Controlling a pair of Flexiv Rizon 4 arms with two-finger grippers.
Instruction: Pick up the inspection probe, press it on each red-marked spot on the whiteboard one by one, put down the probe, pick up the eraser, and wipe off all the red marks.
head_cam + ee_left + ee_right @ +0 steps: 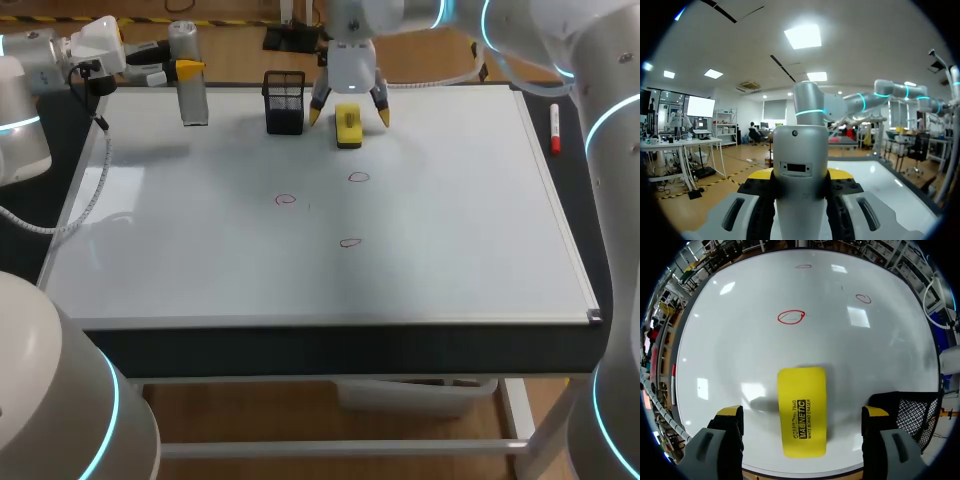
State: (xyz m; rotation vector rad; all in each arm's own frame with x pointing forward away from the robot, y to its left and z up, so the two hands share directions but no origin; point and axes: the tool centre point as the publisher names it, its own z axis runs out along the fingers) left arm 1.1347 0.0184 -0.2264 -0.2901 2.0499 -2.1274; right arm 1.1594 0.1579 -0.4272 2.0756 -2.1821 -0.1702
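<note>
Three red marks sat on the whiteboard, nearer than the eraser. Right end effector hung spread wide, straddling the eraser. Looked a light, stiff block, best pinched across its long sides. Mesh holder just left of eraser, contents unreadable. Left end effector clamped the inspection probe, well left of eraser

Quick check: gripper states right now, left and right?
Left gripper: closed, holding the probe.
Right gripper: open, fingers on either side of the eraser, not touching it.
</note>
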